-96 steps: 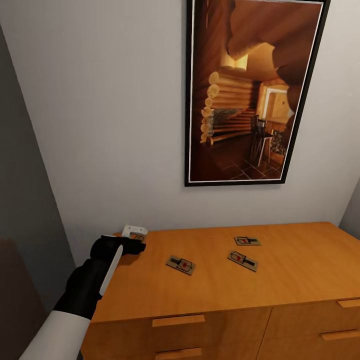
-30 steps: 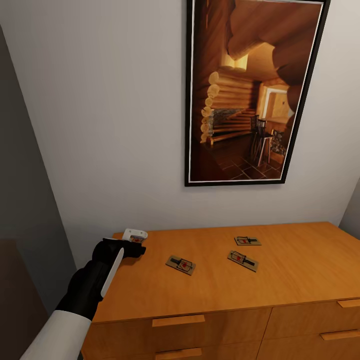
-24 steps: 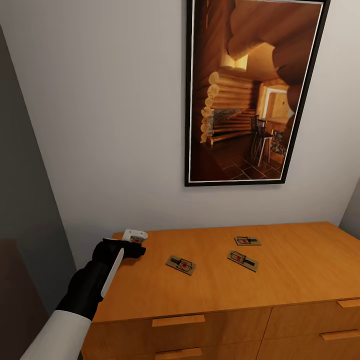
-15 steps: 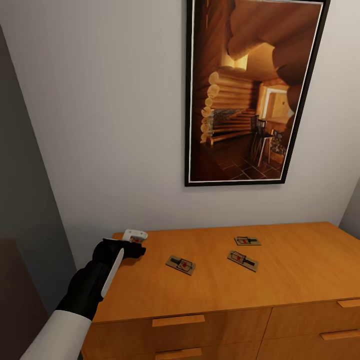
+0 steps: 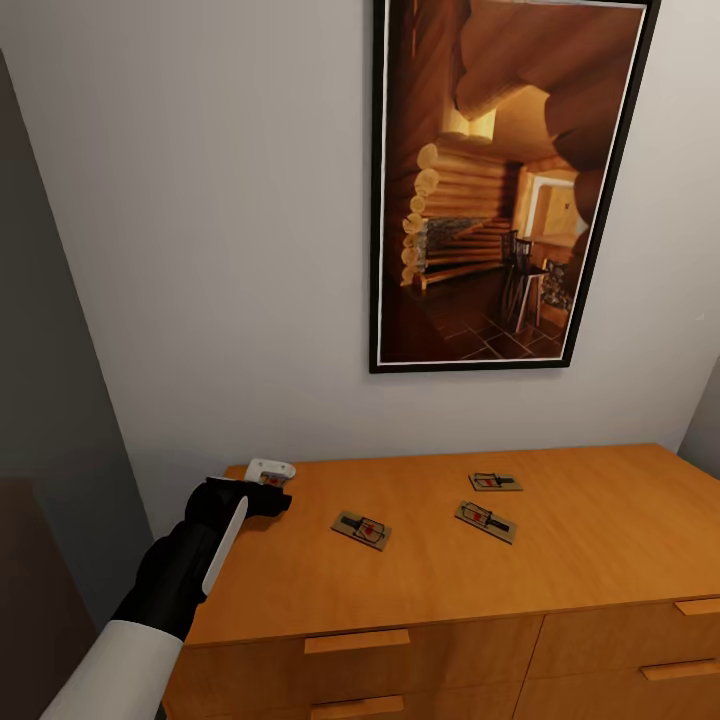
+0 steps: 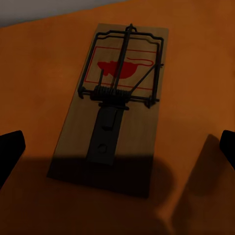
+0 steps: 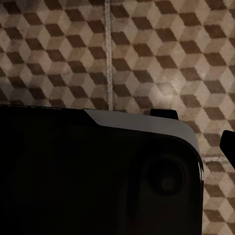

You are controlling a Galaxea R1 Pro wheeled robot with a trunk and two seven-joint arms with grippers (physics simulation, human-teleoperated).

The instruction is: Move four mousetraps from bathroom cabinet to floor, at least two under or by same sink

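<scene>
The left arm reaches forward from the lower left, white forearm and black wrist, its left end effector (image 5: 268,478) pointing downward, fingers (image 6: 11,152) spread wide apart. The right end effector (image 7: 196,129) points downward, fingers apart.

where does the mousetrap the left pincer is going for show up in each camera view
Head view: the mousetrap peeks out at the cabinet's back left corner, just past the left pincer.
Left wrist view: the same mousetrap lies flat in the middle, between the dark fingertips.
Right wrist view: I cannot find it there; bathroom floor.
Shared landmark: the orange cabinet top.
</scene>
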